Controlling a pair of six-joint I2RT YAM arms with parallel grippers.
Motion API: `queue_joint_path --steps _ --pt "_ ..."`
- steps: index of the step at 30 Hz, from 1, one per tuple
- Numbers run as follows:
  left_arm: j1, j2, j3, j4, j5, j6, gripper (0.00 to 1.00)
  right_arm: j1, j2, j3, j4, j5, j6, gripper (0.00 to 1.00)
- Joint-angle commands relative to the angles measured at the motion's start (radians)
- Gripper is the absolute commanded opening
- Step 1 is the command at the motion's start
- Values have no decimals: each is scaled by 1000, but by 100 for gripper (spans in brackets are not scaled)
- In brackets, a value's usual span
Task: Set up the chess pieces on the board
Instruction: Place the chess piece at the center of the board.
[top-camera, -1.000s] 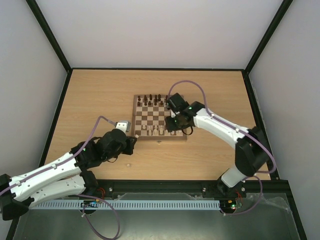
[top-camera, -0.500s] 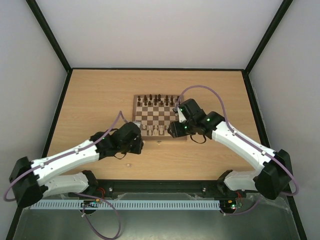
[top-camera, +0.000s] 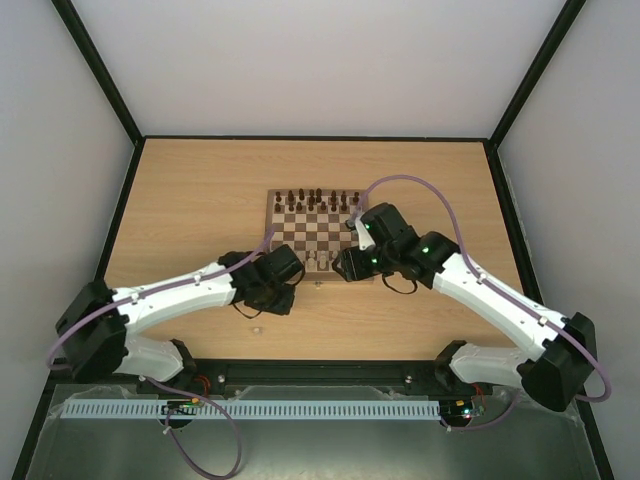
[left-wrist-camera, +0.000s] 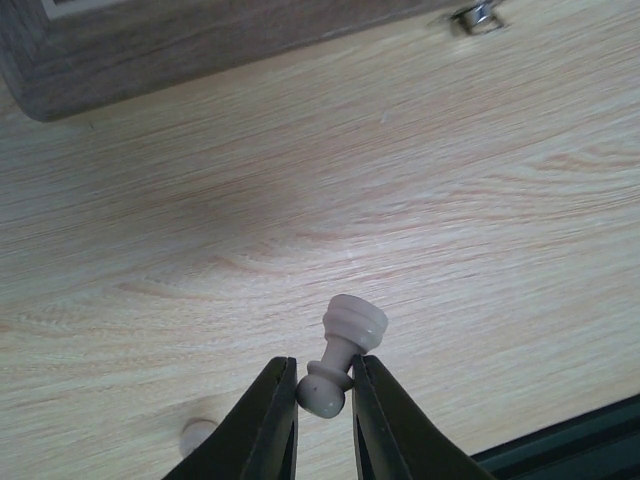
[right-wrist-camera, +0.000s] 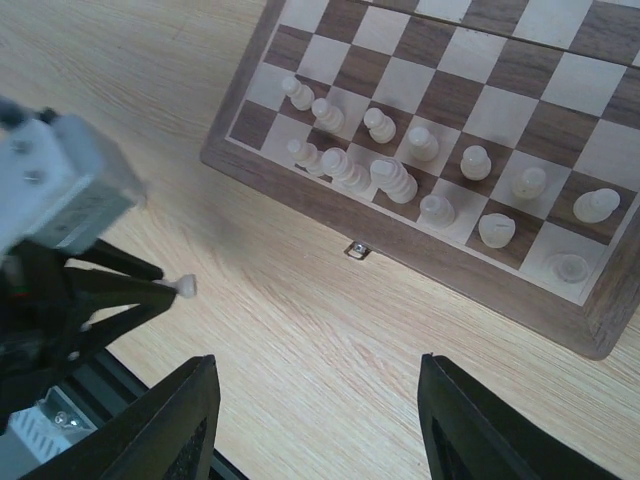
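Table (top-camera: 180, 200): pale wood-grain top in a black-framed bay with white walls.
Left gripper (left-wrist-camera: 325, 375): clenched on a pale pawn (left-wrist-camera: 345, 340), pinched at the head with the base poking out past the tips. The pawn hangs clear of the table.
Left arm, change: over the last second it has come down towards the table just off the board's front edge, near the latch (left-wrist-camera: 478, 15), bringing the pawn with it.
Right gripper (right-wrist-camera: 318, 400): jaws parted with nothing between them, hanging above the table off the board's front edge.
Right arm, change: it has drawn back from the near right corner of the board (right-wrist-camera: 500, 100). Likely reading: it has finished there and is making room for the left arm's delivery.
Pale pieces on board (right-wrist-camera: 475, 161): about thirteen in the two near rows, seven behind and six in front. The crowded left end overlaps, so the count may be one off.
Pale pieces off board: two, the gripped pawn and a loose pale piece (left-wrist-camera: 198, 436) lying on the table just beside the left fingers.
Dark pieces (top-camera: 312, 197): along the far rows, too small to count.
Task standing: nearly done, roughly two pale pieces still to place.
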Motion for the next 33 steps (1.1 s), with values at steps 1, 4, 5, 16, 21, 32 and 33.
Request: queue_joint_path --steps 1,4,5,16,21,32,33 --pt "-6 98 41 -100 17 15 19 11 -48 -17 -4 -16 8 56" --pt "-11 168 63 -130 17 29 19 13 -75 -23 -6 -2 14 56" --pt "-11 188 69 -141 17 34 18 13 -84 -30 -6 4 16 56" --pt "-26 351 215 -271 -13 73 19 17 -144 -46 -3 -25 9 57" --pt "-35 399 237 -287 -49 72 20 19 -153 -49 -2 -32 6 57" --pt "-62 441 301 -306 -88 61 25 20 -155 -52 1 -37 4 57" --pt "-64 440 308 -310 -91 59 25 19 -154 -51 1 -37 4 57"
